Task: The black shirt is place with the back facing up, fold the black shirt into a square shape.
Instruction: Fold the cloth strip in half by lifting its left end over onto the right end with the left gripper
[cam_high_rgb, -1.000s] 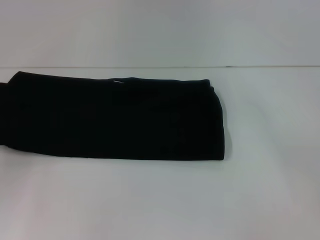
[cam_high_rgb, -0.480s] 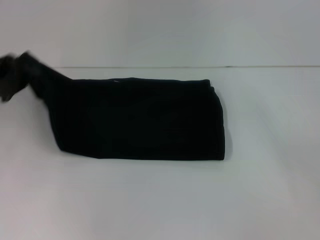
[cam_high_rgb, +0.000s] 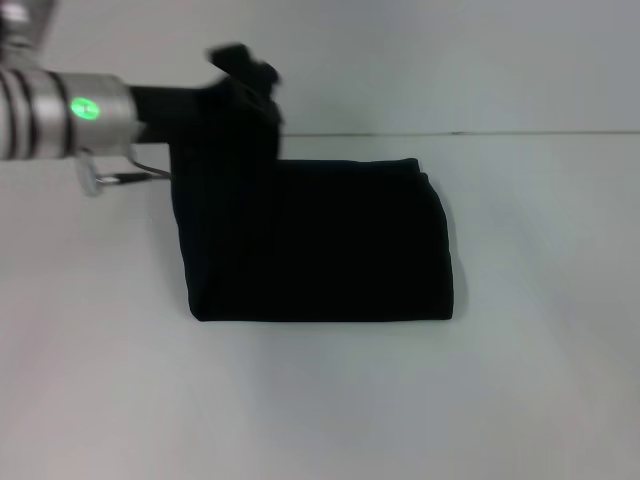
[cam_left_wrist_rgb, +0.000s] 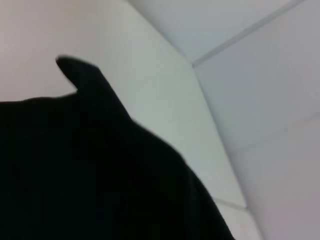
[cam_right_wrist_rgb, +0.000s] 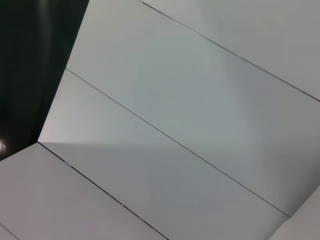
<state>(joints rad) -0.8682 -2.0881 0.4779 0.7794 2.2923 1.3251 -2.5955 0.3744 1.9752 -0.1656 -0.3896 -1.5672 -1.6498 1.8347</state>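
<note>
**Left arm lifts one end of the shirt above the white desk**

The black shirt (cam_high_rgb: 320, 240) lies on the white desk (cam_high_rgb: 320, 400), near its far edge and a little to the left of the middle. It is already folded into a long band. Its right part rests flat on the desk, with a rounded folded edge on the right side. Its left end is raised off the surface and hangs down like a curtain from the left gripper (cam_high_rgb: 243, 68).

The left arm (cam_high_rgb: 65, 110) comes in from the left edge of the head view, silver with a green light on it. The gripper is above the far edge of the desk and pinches the raised end of the shirt. A small point of fabric stands up above the grip, and it also shows in the left wrist view (cam_left_wrist_rgb: 82, 80).

The desk is plain, smooth and white. Behind it stands a pale wall (cam_high_rgb: 450, 60), and a thin dark line marks where they meet. The right wrist view shows only pale panels with thin seams (cam_right_wrist_rgb: 175, 135) and a dark area at one corner. The right gripper is not seen in any view.
</note>
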